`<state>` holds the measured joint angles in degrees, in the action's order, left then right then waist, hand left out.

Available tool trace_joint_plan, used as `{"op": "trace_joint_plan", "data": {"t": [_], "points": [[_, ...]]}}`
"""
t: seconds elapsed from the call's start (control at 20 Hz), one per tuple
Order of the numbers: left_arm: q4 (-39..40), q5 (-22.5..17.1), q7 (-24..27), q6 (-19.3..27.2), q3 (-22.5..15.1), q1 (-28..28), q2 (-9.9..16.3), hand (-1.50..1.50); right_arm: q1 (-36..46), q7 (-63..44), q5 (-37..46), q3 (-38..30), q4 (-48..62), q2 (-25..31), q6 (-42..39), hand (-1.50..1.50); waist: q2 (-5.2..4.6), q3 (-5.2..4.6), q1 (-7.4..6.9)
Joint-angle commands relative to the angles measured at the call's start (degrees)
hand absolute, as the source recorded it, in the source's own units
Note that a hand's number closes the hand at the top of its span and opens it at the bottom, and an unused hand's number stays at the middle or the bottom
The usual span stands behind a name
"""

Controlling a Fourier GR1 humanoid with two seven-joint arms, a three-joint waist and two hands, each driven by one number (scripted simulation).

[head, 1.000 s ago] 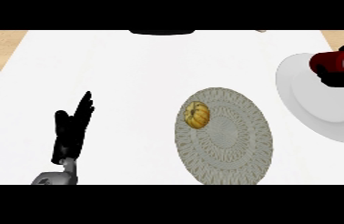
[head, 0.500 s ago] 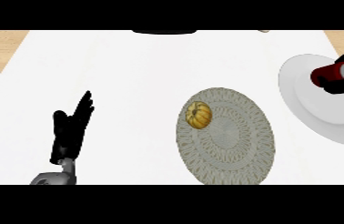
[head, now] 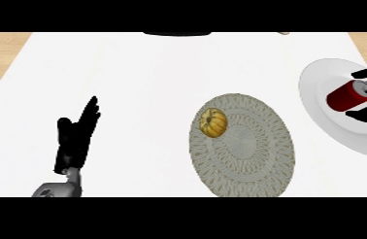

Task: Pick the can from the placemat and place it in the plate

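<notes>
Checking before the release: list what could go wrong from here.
The red can lies tilted over the plate near the view's right edge, so it may roll once let go. The right hand's fingers are mostly out of view, so the hold cannot be judged. The pumpkin on the placemat seems clear.

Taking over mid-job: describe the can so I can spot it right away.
Start at the white plate at the counter's right edge, right of the round woven placemat. The can lies tilted on its side over the plate, the right hand's dark fingers around it. It is the only red cylinder; the placemat holds just a small golden pumpkin-like object.
</notes>
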<state>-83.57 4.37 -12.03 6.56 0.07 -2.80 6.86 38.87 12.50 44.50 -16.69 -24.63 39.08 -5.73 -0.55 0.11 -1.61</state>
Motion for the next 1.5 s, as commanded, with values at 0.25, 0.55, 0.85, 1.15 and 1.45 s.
{"op": "trace_joint_plan", "data": {"t": [0.25, 0.55, 0.85, 1.15, 1.45], "points": [[-1.12, -0.05, -1.72, 0.67, -0.11, 0.13, -0.89, 0.0, 2.01, 17.86, -14.86, -12.64, 1.73, 1.95, -6.25, -1.5, 0.29, 0.11, 1.55], [0.18, -0.1, 0.27, -0.4, 0.23, 1.25, -0.15, 0.0, 1.15, 19.12, -24.72, -21.7, 6.34, 2.89, -12.55, -1.5, 0.19, 0.0, 1.14], [-1.66, 2.11, -4.86, 2.02, -1.2, -2.53, -1.71, 0.0, -0.66, 22.65, -25.41, -20.87, 10.43, 7.59, -20.88, -1.5, 0.03, 0.05, 0.58], [0.64, 1.41, 3.17, 0.05, -1.31, 2.71, -1.98, 0.0, -3.38, 29.66, -26.34, -20.26, 10.51, 5.97, -20.39, -1.5, -0.01, 0.05, 0.28], [-1.01, 1.94, -1.98, 0.96, -0.57, -0.9, -1.69, 0.0, -3.82, 31.78, -25.87, -18.64, 11.39, 3.71, -15.23, -1.5, -0.06, 0.08, 0.12]]}}
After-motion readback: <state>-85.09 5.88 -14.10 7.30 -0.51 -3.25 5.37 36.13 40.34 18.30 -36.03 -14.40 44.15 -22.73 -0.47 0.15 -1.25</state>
